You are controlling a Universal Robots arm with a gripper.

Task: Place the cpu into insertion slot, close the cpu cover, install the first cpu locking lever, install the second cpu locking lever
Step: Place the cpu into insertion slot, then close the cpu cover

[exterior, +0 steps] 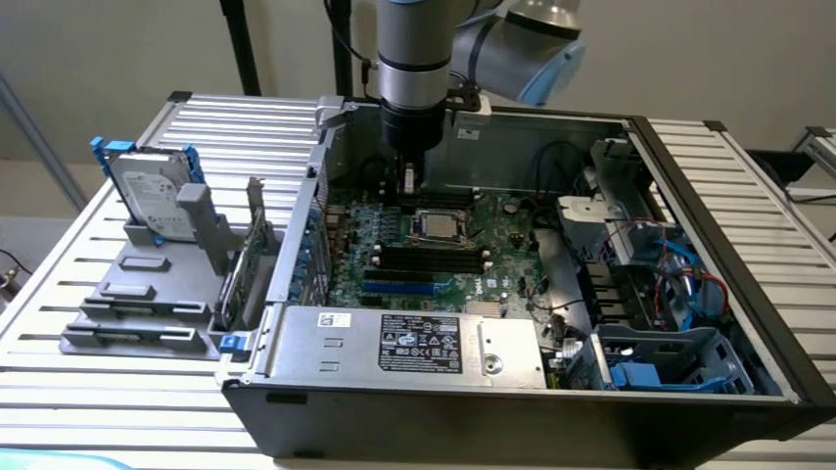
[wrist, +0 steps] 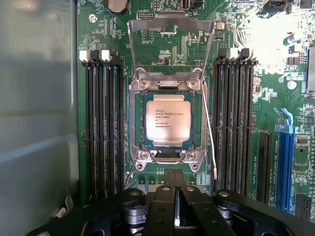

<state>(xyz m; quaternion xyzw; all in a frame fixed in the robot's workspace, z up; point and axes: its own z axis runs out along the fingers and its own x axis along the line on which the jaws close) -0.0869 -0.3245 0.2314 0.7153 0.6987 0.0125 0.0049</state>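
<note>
The cpu (wrist: 168, 124), a square chip with a pale printed top, lies flat in the insertion slot (wrist: 138, 123), the silver-rimmed socket on the green board. The cpu cover (wrist: 170, 25) stands swung up at the socket's hinge side, off the chip. A thin locking lever (wrist: 210, 140) runs loose along one side of the socket, and another lever's end (wrist: 129, 179) shows at the opposite corner. My gripper (wrist: 173, 189) hovers just off the socket's edge, fingers pressed together with nothing between them. In the exterior view the gripper (exterior: 407, 184) hangs over the board just behind the socket (exterior: 438, 227).
Black memory slots (wrist: 103, 123) (wrist: 236, 123) flank the socket, with a blue slot (wrist: 285, 162) beyond. A grey case wall (wrist: 37, 118) rises close by. The labelled metal box (exterior: 411, 343) sits at the case front, cables (exterior: 653, 264) at the exterior view's right, a hard drive (exterior: 151, 191) outside.
</note>
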